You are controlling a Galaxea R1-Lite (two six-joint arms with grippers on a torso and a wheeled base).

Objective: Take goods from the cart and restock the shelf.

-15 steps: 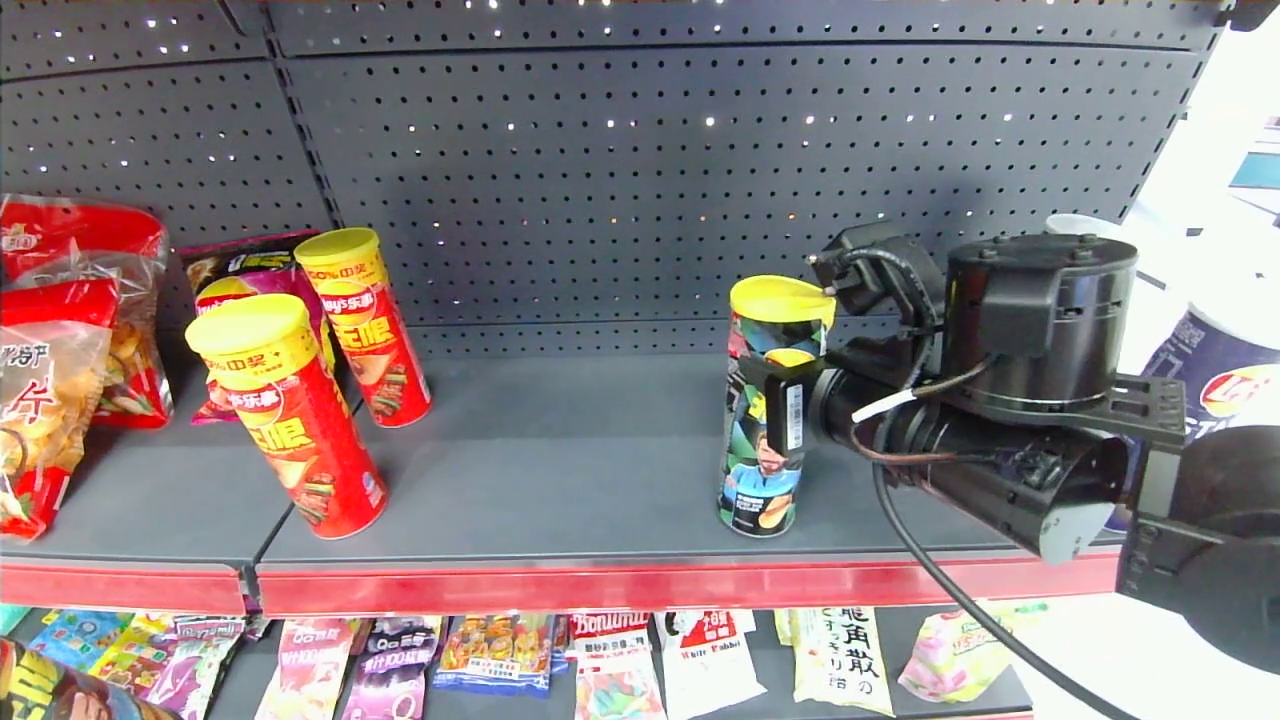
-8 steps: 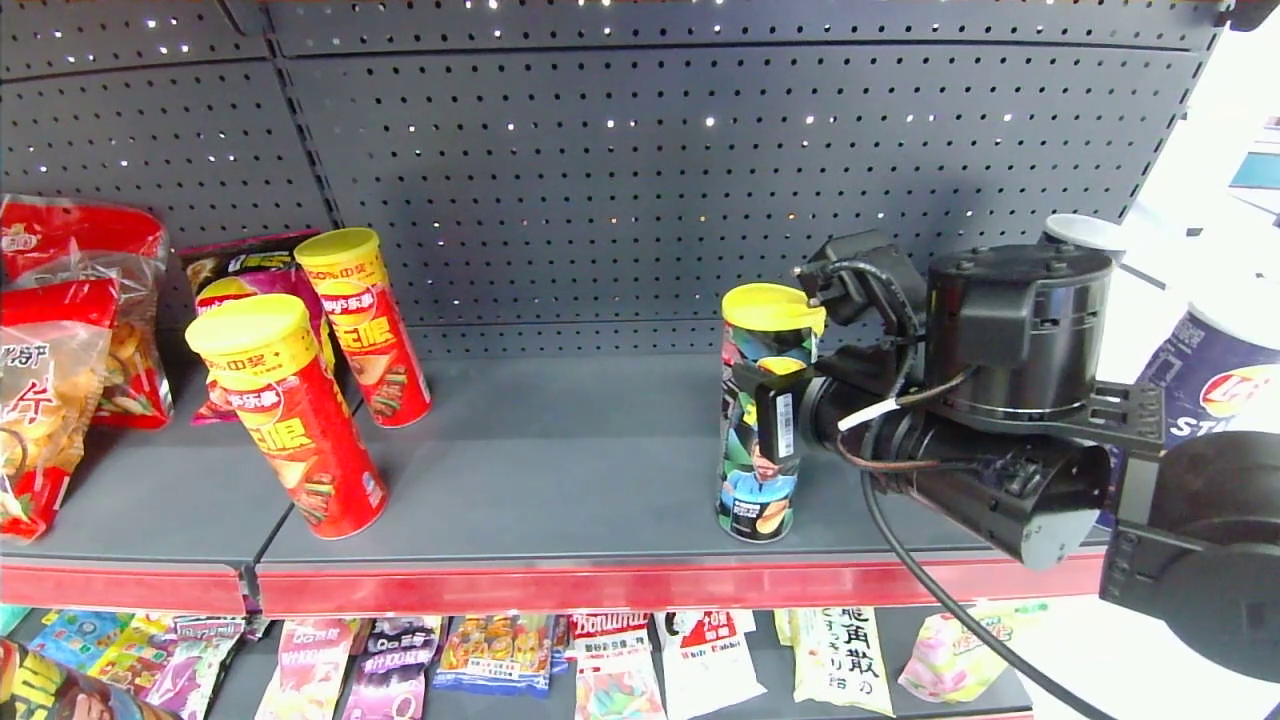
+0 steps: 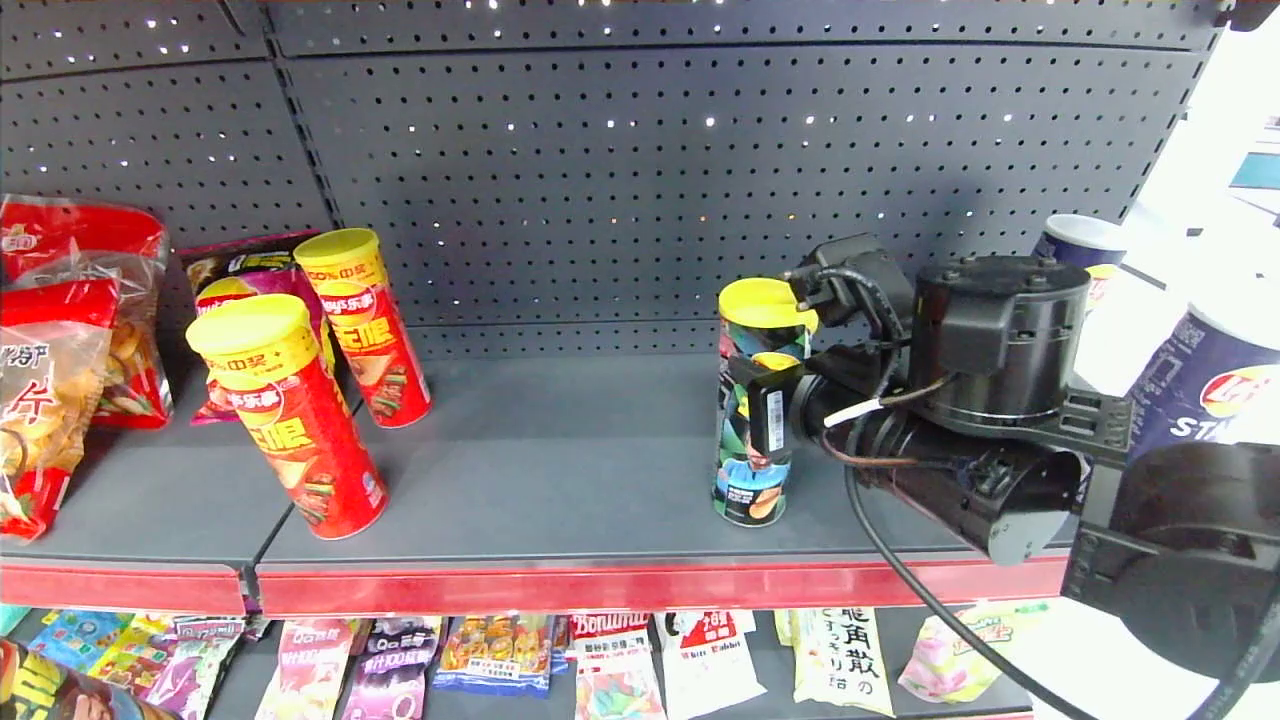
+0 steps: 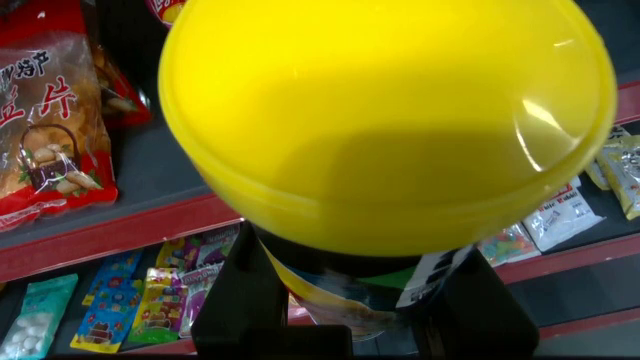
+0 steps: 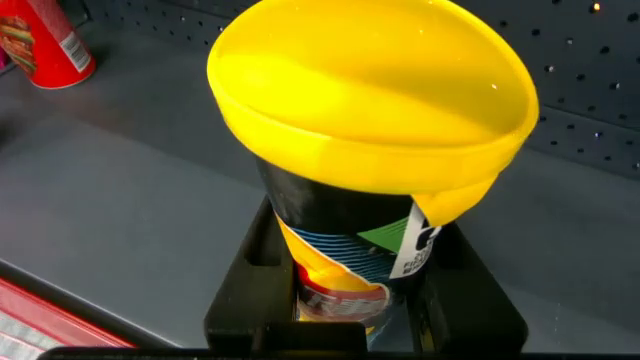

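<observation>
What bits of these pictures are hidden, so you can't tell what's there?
- Head view: the can hides the right gripper's far finger.
- Right wrist view: the gripper covers the can's base, so whether it touches the shelf is unclear.
- Left wrist view: a second lid hides most of the second can under it.
- Head view: the blue can is cut off by the picture's edge.
</observation>
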